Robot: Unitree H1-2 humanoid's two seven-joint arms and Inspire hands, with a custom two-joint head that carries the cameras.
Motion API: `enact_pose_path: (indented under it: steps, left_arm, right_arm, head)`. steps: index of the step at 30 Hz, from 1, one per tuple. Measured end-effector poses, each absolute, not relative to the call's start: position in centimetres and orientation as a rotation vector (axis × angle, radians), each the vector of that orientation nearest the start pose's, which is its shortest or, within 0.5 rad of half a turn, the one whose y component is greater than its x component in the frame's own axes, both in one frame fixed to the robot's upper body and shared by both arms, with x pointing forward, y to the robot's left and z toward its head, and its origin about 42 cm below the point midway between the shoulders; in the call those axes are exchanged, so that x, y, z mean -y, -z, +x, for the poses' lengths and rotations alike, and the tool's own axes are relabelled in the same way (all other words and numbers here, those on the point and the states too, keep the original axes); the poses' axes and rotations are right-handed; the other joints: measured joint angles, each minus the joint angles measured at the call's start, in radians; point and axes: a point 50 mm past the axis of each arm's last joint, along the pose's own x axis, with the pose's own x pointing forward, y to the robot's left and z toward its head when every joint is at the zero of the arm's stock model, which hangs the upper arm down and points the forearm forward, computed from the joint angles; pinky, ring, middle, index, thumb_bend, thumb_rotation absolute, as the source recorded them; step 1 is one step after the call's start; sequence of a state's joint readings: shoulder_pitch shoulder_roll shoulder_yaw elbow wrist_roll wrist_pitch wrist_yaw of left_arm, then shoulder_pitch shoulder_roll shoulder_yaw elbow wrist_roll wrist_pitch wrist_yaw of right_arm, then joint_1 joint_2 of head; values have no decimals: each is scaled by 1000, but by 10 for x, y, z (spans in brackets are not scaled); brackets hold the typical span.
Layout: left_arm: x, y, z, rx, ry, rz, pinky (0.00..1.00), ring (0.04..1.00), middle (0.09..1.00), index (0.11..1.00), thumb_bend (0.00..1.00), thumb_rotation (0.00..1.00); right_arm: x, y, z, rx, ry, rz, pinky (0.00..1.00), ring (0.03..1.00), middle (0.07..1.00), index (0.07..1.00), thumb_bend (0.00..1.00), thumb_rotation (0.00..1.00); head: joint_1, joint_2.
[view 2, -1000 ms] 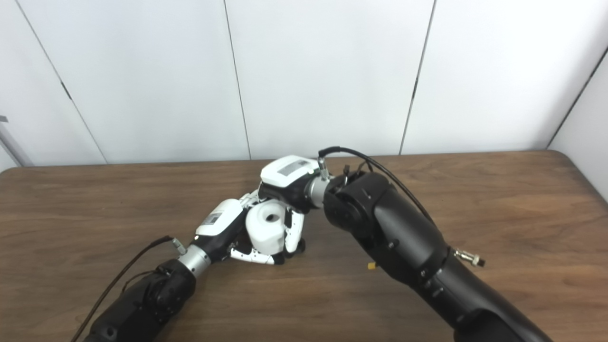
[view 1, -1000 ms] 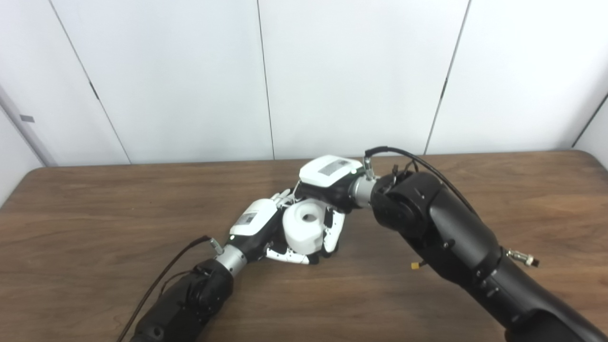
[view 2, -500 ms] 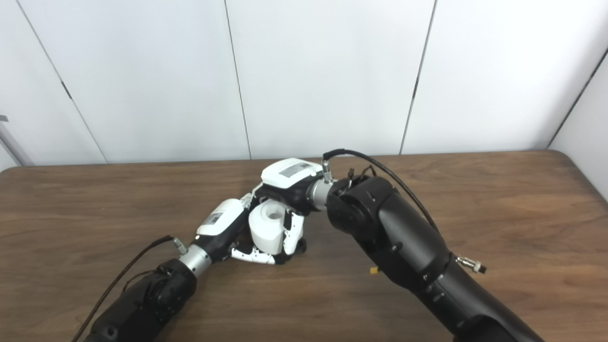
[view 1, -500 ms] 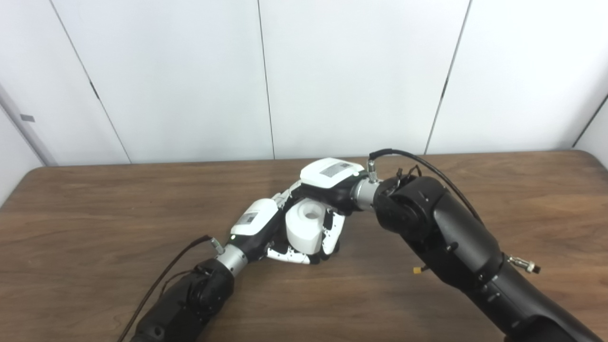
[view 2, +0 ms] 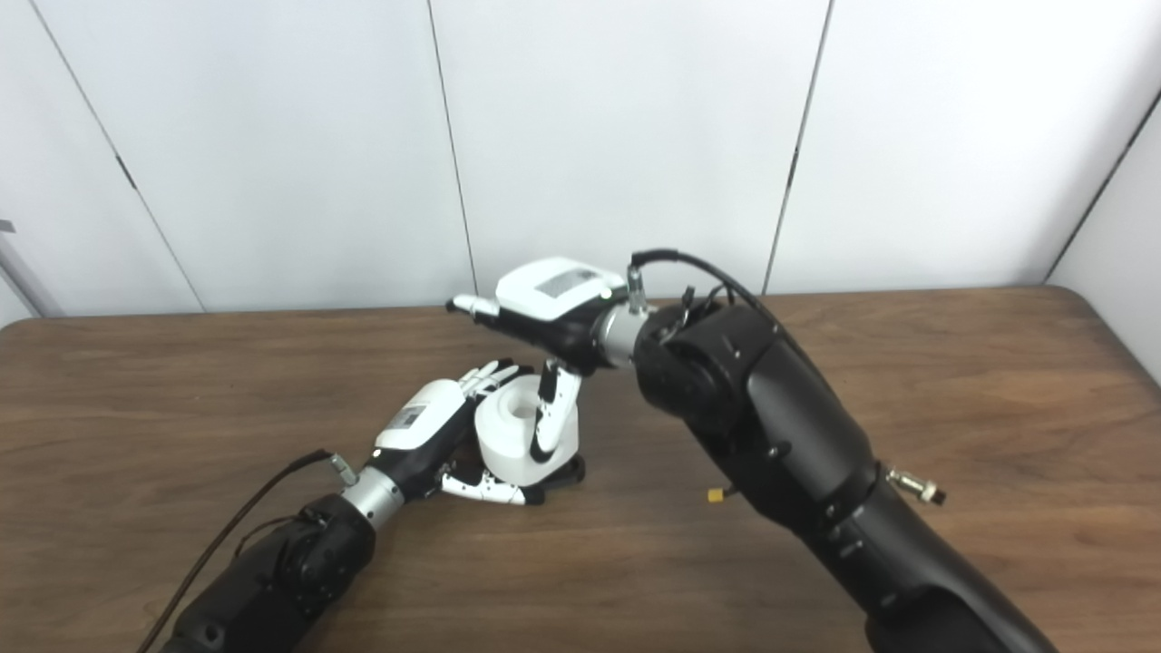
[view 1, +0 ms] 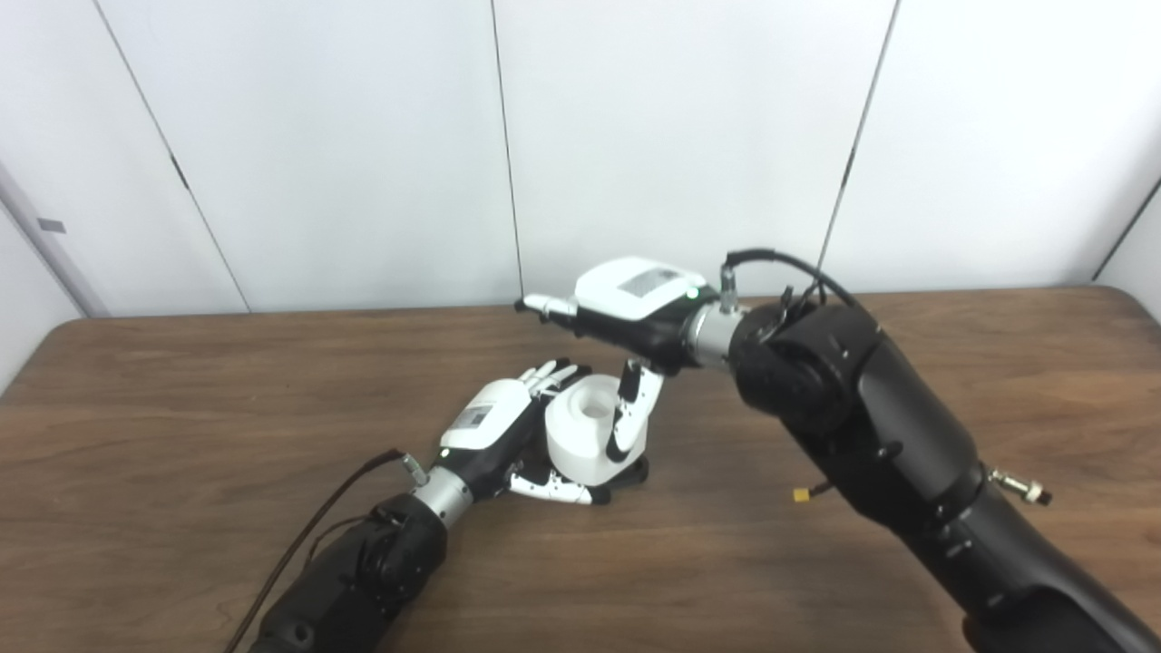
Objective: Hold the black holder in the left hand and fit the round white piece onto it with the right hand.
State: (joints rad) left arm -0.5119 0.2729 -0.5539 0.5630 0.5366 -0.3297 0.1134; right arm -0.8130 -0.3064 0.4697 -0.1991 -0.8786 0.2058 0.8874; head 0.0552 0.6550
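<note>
Dark wood-grain counter (view 1: 181, 408), rounded corners. White panel wall (view 1: 680, 136) behind from 9 to 3 o'clock, thin dark seams. Even, flat light.

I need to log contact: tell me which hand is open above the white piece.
The right hand, fingers spread above the round white piece; the left hand sits low beside it instead.

I see the round white piece (view 1: 588, 438) standing upright, a squat cylinder with a round hole in its top face. It sits on the black holder (view 1: 635, 471), of which only a dark edge shows at its lower right, low against the wooden surface (view 1: 181, 408) near the middle.
</note>
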Motion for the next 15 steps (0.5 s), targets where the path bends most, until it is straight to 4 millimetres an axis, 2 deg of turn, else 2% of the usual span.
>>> enact_pose_path:
  steps: [4, 7, 10, 11, 12, 13, 14, 15]
  left_arm:
    - [-164, -105, 409, 356, 565, 960, 1000, 1000, 948, 482, 525, 68]
    - [-164, -105, 409, 355, 565, 960, 1000, 1000, 949, 482, 525, 67]
    - [-165, -105, 409, 355, 564, 958, 1000, 1000, 948, 481, 525, 67]
    - [-166, -105, 409, 354, 563, 958, 1000, 1000, 947, 481, 525, 67]
    - [-166, -105, 410, 355, 563, 958, 1000, 1000, 946, 481, 525, 67]
    - [-166, -105, 410, 355, 563, 958, 1000, 1000, 946, 481, 525, 67]
    - [-166, -105, 410, 355, 564, 958, 1000, 1000, 944, 481, 525, 67]
    - [-166, -105, 410, 355, 565, 958, 1000, 1000, 943, 481, 525, 68]
  right_arm:
    - [115, -366, 399, 380, -706, -1531, 600, 815, 926, 1000, 1000, 266]
    - [130, -379, 398, 364, -705, -1543, 598, 842, 943, 1000, 1000, 284]
    - [149, -397, 397, 310, -717, -1508, 601, 876, 975, 1000, 1000, 246]
    - [153, -402, 397, 292, -735, -1484, 554, 830, 983, 1000, 1000, 226]
    - [159, -407, 397, 279, -760, -1451, 536, 730, 973, 999, 1000, 221]
    - [166, -413, 397, 267, -784, -1423, 531, 696, 970, 998, 1000, 219]
    - [172, -416, 397, 260, -804, -1391, 597, 741, 930, 956, 1000, 212]
    - [181, -421, 397, 262, -812, -1362, 607, 748, 875, 900, 1000, 210]
  head:
    - [-2, 0]
    - [-2, -2]
    - [-2, -6]
    - [-2, -8]
    - [-2, -8]
    - [0, -9]
    - [0, -9]
    - [0, -9]
